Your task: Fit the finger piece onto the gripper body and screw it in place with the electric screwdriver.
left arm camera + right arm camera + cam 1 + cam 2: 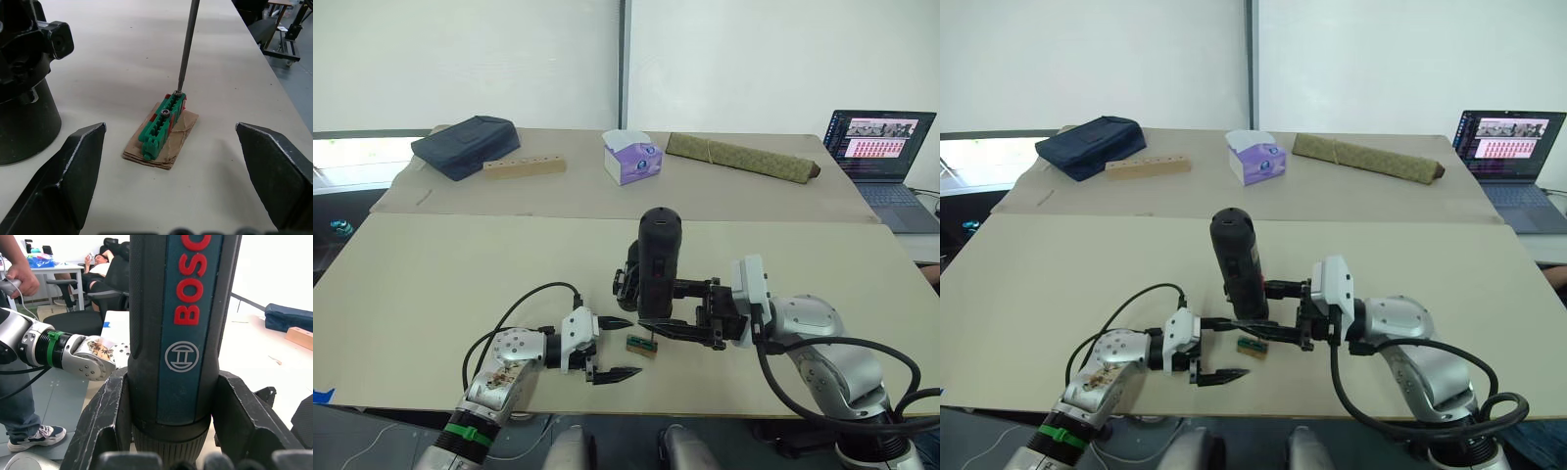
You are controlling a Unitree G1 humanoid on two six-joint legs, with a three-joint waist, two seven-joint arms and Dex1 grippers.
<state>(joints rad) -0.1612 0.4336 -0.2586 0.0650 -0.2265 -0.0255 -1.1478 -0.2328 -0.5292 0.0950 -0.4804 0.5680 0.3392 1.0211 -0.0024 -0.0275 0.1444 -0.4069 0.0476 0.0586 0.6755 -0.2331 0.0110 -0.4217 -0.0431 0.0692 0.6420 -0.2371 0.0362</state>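
From the head camera I see my right gripper clenched around the electric screwdriver, holding it upright so the bit points straight down at the small green block on the table. The gripper body stands just behind the screwdriver, mostly hidden by it. My left gripper rests released just beside the block, fingers spread toward it, probably to steady it.

In the left wrist view, the metal bit touches a screw head at the far end of the green block, which sits on a scrap of cardboard between my open fingers. The gripper body's round base stands near.

In the right wrist view, my fingers clamp the screwdriver barrel on both sides. I cannot pick out the finger piece.
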